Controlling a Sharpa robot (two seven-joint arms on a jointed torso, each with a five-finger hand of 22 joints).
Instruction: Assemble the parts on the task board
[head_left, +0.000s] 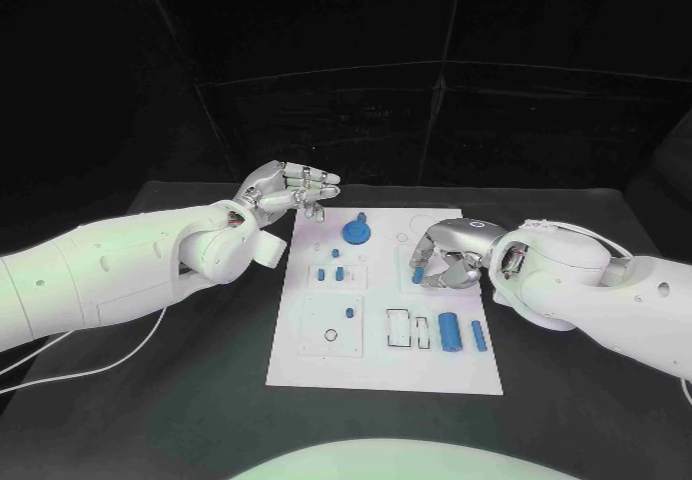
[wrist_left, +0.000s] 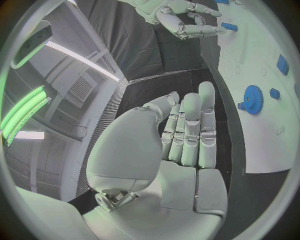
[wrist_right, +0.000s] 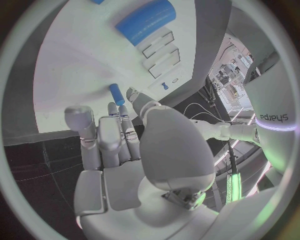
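The white task board (head_left: 382, 345) lies mid-table. My right hand (head_left: 454, 255) hovers over the board's right side and reaches for a small blue peg (head_left: 418, 272) at its fingertips; the peg (wrist_right: 117, 94) shows against the board (wrist_right: 75, 65) in the right wrist view, and again as the peg (wrist_left: 229, 26) by the right hand (wrist_left: 187, 20) in the left wrist view. My left hand (head_left: 289, 188) is raised beyond the board's far left corner, with its fingers (wrist_left: 190, 130) stretched out and nothing in them. A blue gear (head_left: 358, 232) (wrist_left: 253, 98) stands at the board's far end.
A thick blue cylinder (head_left: 449, 331) (wrist_right: 147, 22) and a thin blue pin (head_left: 479, 336) lie on the board's near right. Small blue pieces (head_left: 332, 272) sit left of centre beside rectangular slots (head_left: 397, 328) and a round recess (head_left: 332, 335). A white cable (head_left: 87, 365) trails under the left arm.
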